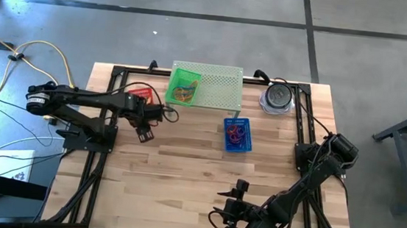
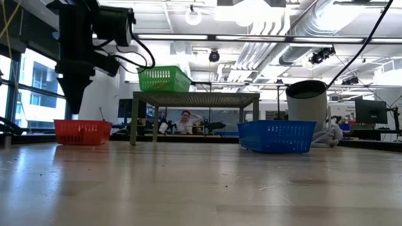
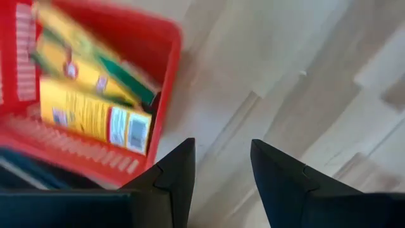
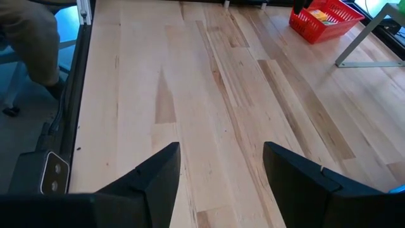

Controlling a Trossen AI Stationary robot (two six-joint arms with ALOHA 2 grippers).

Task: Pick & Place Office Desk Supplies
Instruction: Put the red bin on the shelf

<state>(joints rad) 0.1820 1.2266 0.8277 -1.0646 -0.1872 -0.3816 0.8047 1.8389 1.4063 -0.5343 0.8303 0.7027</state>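
I had the left gripper point(image 3: 221, 171) beside the red basket point(image 3: 161, 57) of yellow packets point(image 3: 95, 114), fingers parted, holding nothing. Right gripper point(image 4: 221, 171) hung well above bare surface point(image 4: 209, 95), fingers wide, holding nothing.

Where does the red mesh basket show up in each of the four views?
High view: red basket at the table's left rear, partly under the left arm, left of the pale green shelf.
Low view: basket at far left, left of the shelf.
Left wrist view: filling the upper left, holding yellow packets.
Right wrist view: top right corner.
Shared landmark: the shelf.
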